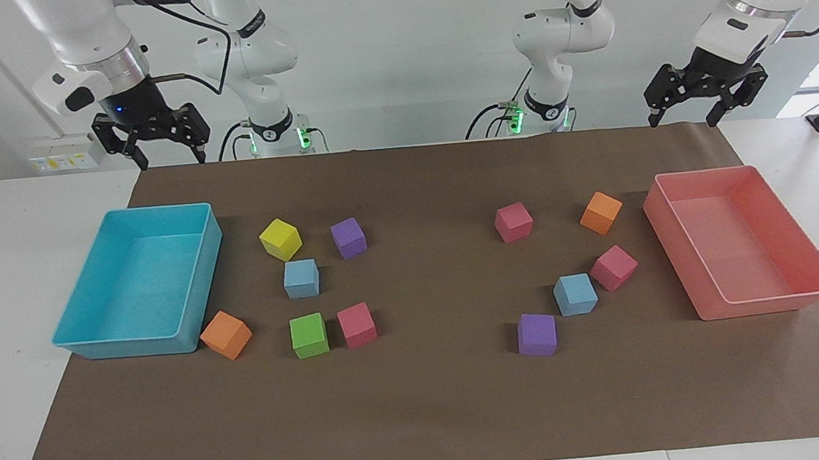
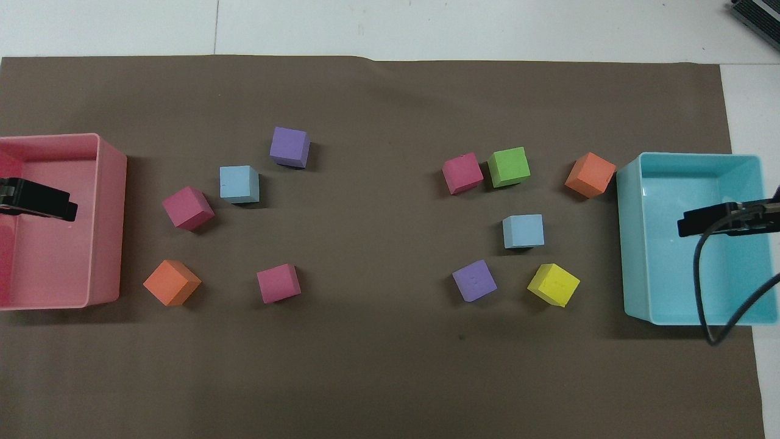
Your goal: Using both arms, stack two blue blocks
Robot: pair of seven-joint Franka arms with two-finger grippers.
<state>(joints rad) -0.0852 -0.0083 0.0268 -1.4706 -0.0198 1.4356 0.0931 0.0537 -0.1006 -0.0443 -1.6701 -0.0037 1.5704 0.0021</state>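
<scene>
Blue blocks apart on brown paper: one (image 1: 301, 279) between yellow cube (image 1: 280, 239) and green cube (image 1: 309, 335), other (image 1: 575, 294) beside purple cube (image 1: 537, 334). Right gripper (image 1: 158, 135) raised, released, over turquoise tray (image 1: 188, 331); left gripper (image 1: 687, 100) released, over pink tray (image 1: 772, 302).

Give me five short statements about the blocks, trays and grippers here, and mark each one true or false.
1. The two blue blocks are stacked. False: they lie apart on the brown mat.
2. Both the left gripper and the right gripper are open and empty. True.
3. A green block sits in the turquoise tray. False: it is on the mat beside a pink block.
4. The pink tray holds no blocks. True.
5. An orange block lies next to the turquoise tray. True.
</scene>
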